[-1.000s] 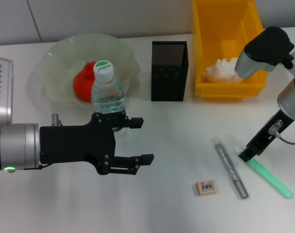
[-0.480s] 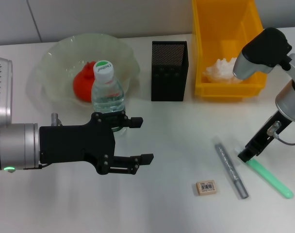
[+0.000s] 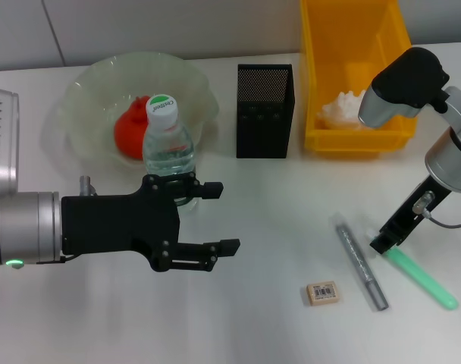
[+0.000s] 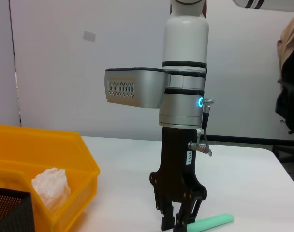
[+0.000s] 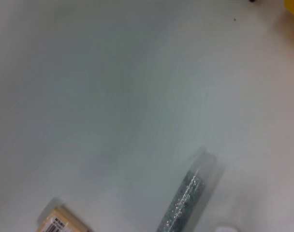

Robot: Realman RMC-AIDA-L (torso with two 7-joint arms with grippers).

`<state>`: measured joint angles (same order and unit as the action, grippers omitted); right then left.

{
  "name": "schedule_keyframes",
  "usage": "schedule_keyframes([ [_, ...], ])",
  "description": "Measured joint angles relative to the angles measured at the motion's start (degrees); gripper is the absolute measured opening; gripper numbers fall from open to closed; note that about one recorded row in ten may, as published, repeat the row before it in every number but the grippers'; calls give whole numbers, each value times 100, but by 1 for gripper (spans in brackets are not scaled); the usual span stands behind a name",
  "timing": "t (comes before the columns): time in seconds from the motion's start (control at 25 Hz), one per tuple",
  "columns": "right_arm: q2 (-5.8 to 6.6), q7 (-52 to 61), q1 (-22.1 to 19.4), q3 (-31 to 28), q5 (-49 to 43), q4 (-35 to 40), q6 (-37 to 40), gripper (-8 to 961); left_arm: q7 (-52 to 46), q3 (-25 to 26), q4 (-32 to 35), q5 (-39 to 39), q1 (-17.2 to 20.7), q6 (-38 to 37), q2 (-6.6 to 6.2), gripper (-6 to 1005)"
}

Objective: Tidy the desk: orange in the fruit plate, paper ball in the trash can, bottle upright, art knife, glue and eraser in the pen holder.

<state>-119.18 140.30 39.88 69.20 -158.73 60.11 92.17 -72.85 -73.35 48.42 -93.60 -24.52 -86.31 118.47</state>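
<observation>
Right hand (image 3: 384,244) is down at the far end of the green art knife (image 3: 424,278) on the surface w/ fingers nearly closed, grip unconfirmed; it's light, stiff, slick, so you pinch mid-body across its width.

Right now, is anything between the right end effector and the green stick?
Nothing visible: the right end effector is at one end of the green stick; the grey tube lies alongside, apart.

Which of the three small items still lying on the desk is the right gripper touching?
The mint-green stick: the right gripper is down on its far end. The grey glitter tube and eraser lie apart.
</observation>
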Motion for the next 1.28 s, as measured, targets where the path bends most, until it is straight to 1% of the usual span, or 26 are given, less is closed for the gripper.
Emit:
schedule_keyframes([
  [0.2, -8, 4, -6, 6, 0, 4, -6, 244, 0, 5, 0, 0, 0, 0, 0, 817],
  [0.4, -9, 17, -18, 16, 0, 56, -5, 168, 0, 14, 0, 0, -7, 0, 0, 817],
  [0.48, -9, 27, -35, -7, 0, 152, 11, 169, -1, 18, 0, 0, -9, 0, 0, 817],
  [0.56, -3, 44, -103, -65, 0, 449, 102, 169, -1, 21, 0, 0, -9, 0, 0, 817],
  [0.6, -3, 44, -103, -65, 0, 449, 102, 169, -1, 21, 0, 0, -9, 0, 0, 817],
  [0.84, 8, 121, -377, -275, 0, 1559, 298, 169, -1, 24, 0, 4, -9, 0, -1, 817],
  [0.92, 9, 122, -427, -358, 1, 1816, 309, 170, -1, 23, 0, 21, -14, 0, -1, 817],
  [1.16, 8, 103, -479, -451, 130, 2213, 117, 170, 33, 23, 0, 45, -46, 2, 12, 817],
  [1.28, 11, 104, -481, -451, 203, 2419, -123, 170, 64, 22, 0, 45, -76, 8, 16, 817],
])
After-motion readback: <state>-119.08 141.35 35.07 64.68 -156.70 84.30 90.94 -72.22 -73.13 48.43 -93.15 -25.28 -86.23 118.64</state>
